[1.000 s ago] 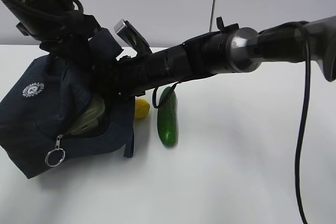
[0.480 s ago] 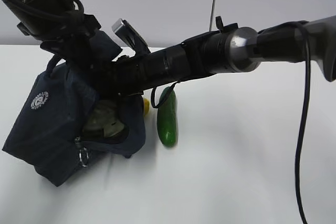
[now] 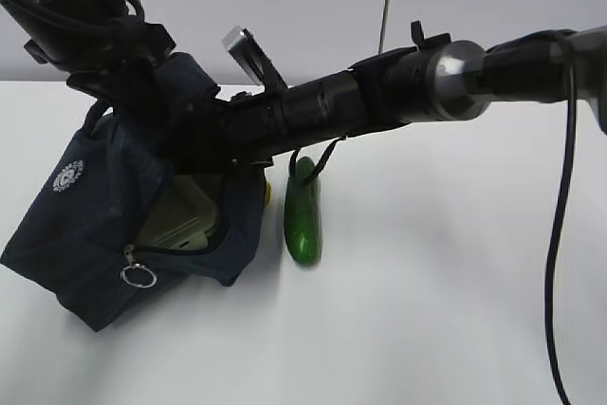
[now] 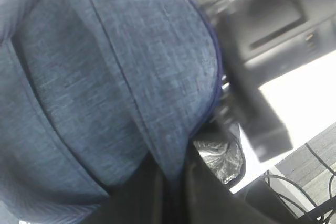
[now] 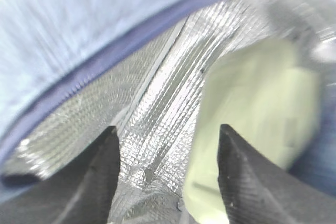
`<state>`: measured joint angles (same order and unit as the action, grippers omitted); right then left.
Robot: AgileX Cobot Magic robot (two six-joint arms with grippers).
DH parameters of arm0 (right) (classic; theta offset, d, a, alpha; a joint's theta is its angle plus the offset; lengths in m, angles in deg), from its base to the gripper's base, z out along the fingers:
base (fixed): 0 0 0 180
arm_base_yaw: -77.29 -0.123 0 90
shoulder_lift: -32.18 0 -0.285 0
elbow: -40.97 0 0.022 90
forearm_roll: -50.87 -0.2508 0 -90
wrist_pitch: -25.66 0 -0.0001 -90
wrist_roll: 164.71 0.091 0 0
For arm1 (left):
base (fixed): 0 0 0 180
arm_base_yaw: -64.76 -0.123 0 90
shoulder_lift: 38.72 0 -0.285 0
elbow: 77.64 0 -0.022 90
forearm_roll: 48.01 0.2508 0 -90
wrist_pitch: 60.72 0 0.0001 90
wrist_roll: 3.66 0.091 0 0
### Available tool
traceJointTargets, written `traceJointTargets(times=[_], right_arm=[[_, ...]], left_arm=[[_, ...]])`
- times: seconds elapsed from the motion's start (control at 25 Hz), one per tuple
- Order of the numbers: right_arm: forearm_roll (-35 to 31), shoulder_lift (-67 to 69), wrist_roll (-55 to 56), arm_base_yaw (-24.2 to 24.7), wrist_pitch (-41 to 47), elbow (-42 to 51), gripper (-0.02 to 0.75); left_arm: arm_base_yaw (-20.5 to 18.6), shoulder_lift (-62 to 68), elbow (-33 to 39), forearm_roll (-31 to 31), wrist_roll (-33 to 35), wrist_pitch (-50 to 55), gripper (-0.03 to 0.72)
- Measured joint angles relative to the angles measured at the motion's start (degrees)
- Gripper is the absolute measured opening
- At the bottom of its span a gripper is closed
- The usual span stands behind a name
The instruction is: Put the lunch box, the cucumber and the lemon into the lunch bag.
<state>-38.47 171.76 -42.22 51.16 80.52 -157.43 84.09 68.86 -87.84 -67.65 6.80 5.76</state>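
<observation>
Right gripper [image 5: 167, 177] fingers apart inside lunch bag [image 3: 90, 225], lunch box [image 5: 252, 124] released; left gripper pinching bag fabric—slip risks box sliding out the tilted opening.

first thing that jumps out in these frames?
The right arm reaches across into the navy lunch bag at left, its pincer open inside the silver lining beside the pale green lunch box. The cucumber lies on the white table just right of the bag.

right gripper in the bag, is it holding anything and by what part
Nothing is held. The right gripper has open jaws with only the bag's silver lining between them; the lunch box sits free beside it.
</observation>
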Motion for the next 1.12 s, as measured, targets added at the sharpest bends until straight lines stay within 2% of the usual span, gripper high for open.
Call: traceJointTargets(times=[0.68,0.84,1.0,1.12], right_arm=[[1.6,-5.5,1.9,10.4,7.2,0.0,0.446],[9.1,-9.0,5.2,11.6,6.2,-0.2,0.446],[22.2,-11.7,12.4,11.9,4.0,-0.2,0.445],[29.5,-12.8,17.3,11.9,3.2,-0.2,0.443]], left_arm=[[-3.7,0.0,0.0,-0.3,0.0,0.1,0.003],[-5.2,0.0,0.0,-0.3,0.1,0.1,0.003],[-5.6,0.0,0.0,-0.3,0.3,0.1,0.003],[-5.8,0.0,0.0,-0.3,0.5,0.3,0.003]])
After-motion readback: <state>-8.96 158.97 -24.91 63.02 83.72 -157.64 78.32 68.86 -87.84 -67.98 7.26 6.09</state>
